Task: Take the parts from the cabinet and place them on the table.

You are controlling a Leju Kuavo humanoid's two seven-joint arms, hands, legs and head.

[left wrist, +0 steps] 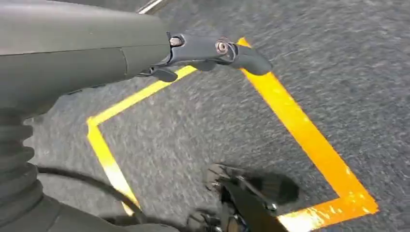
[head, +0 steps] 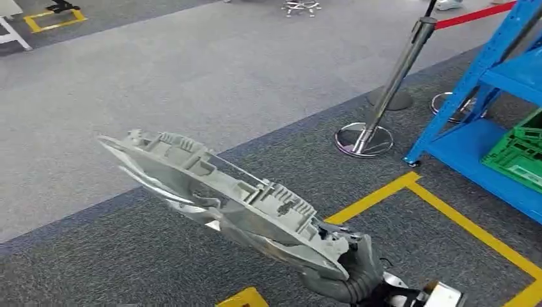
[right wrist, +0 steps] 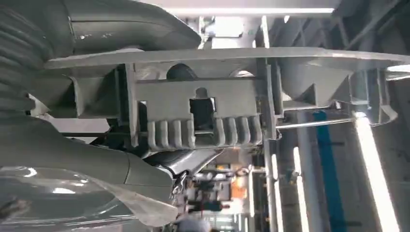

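Note:
A long grey plastic part (head: 217, 198) with ribs and clips, clear lens along its underside, hangs tilted above the dark carpet. My right hand (head: 355, 272) grips it at its near end, at the bottom right of the head view. In the right wrist view the same part (right wrist: 203, 104) runs across the picture, with my right hand (right wrist: 72, 159) wrapped around it. My left hand (left wrist: 203, 50) hangs over the floor and holds nothing, its dark fingers stretched out above yellow floor tape (left wrist: 300, 130).
A blue cabinet rack (head: 505, 77) stands at the right with a green crate (head: 521, 153) on its low shelf. Chrome stanchions (head: 390, 89) with a red belt stand left of it. Yellow tape (head: 447, 211) marks a box on the carpet.

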